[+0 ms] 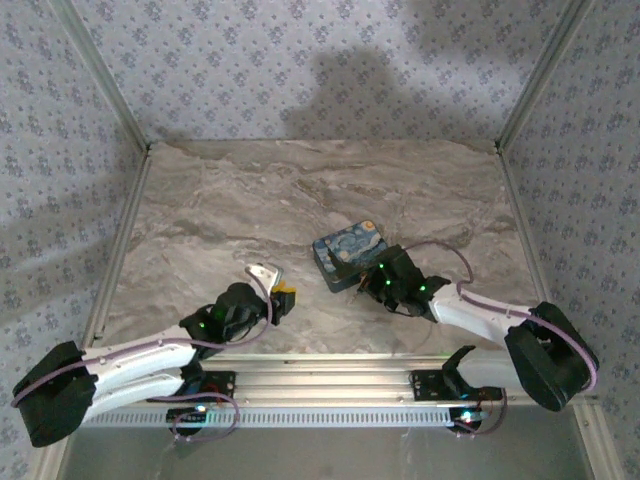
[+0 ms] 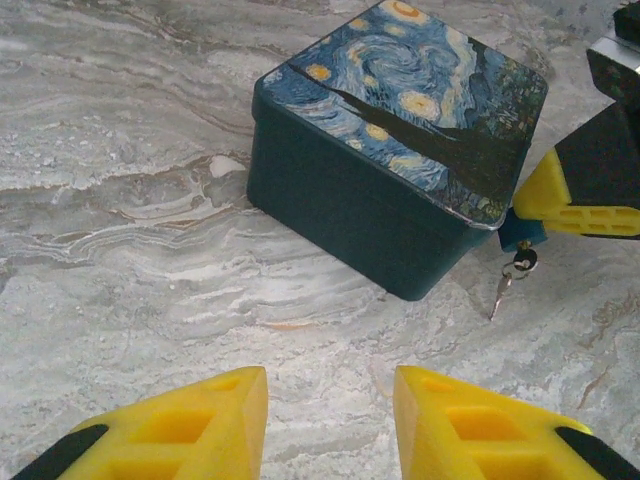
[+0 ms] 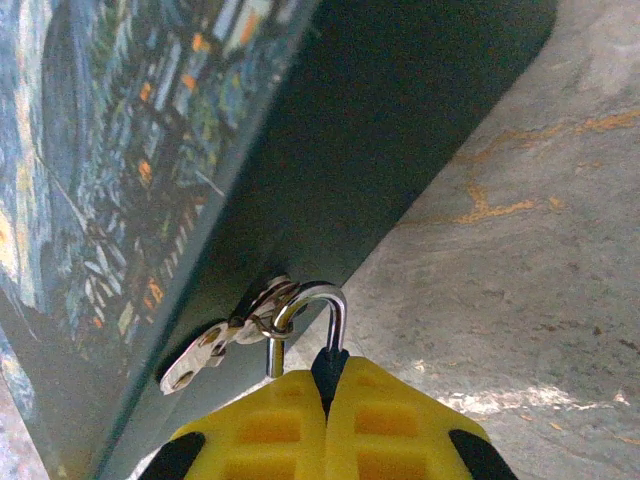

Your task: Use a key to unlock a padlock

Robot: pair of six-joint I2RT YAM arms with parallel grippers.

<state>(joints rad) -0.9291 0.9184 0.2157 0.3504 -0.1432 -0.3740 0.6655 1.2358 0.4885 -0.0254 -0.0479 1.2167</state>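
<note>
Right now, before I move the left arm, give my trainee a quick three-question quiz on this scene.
1. True or false: the left gripper is holding the key.
2. What is the right gripper shut on? A) the box B) the padlock C) nothing
3. Fill in: the key hangs just below the ____.
Key: 1 false, it is open and empty; 2 B; 3 padlock.

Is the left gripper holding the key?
No, the left gripper is open and empty; the key is over by the padlock at the painted box.
</note>
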